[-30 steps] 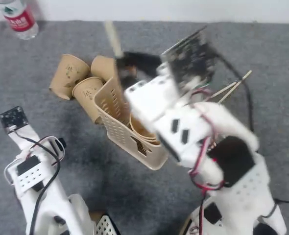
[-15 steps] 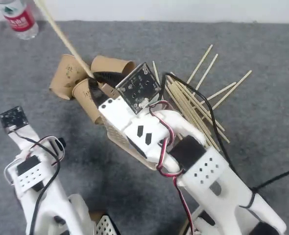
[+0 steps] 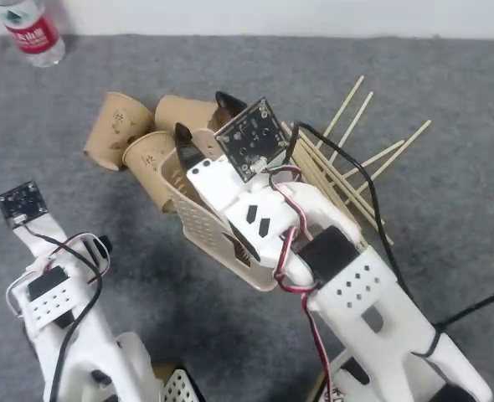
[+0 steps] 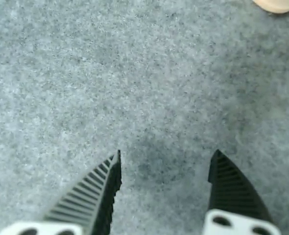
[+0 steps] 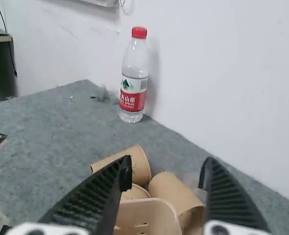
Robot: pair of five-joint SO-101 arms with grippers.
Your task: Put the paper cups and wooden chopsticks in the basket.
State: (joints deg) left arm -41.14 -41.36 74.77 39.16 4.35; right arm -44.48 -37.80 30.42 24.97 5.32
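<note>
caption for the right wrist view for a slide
Open right gripper above the basket, paper cups and water bottle beyond.

Right claw [image 3: 203, 119] spread wide, aimed level; left claw [image 4: 167, 161] likewise spread, aimed steeply down

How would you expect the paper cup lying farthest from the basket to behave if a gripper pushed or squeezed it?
Lying on its side on the grey mat, the paper cup would probably roll in a curve, since it tapers. Its thin walls look likely to crumple under a firm squeeze.
</note>
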